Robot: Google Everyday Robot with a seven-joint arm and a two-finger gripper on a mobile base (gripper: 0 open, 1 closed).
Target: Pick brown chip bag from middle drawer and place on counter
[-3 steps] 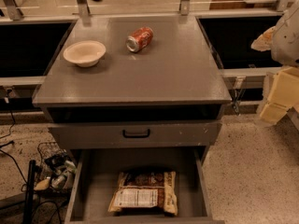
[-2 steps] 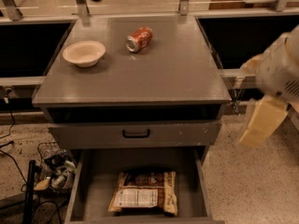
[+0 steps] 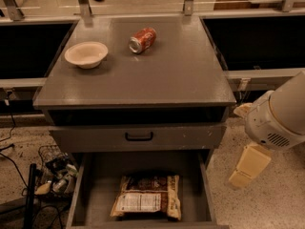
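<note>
**One brown chip bag in the open middle drawer**

The brown chip bag [image 3: 147,202] lies flat on the floor of the middle drawer [image 3: 90,190], white label panel up. The drawer stands pulled out below a shut drawer front [image 3: 190,136] with a black handle [image 3: 139,136]. On the grey desk [image 3: 176,75] above, an orange-red soda can [image 3: 142,40] lies on its side. A cream bowl [image 3: 86,54] sits apart from it, nearer the view's left edge. The gripper [image 3: 250,165] hangs over the speckled floor [image 3: 267,204] at the cabinet's right side, higher than the drawer and outside it. It is wide open.
</note>
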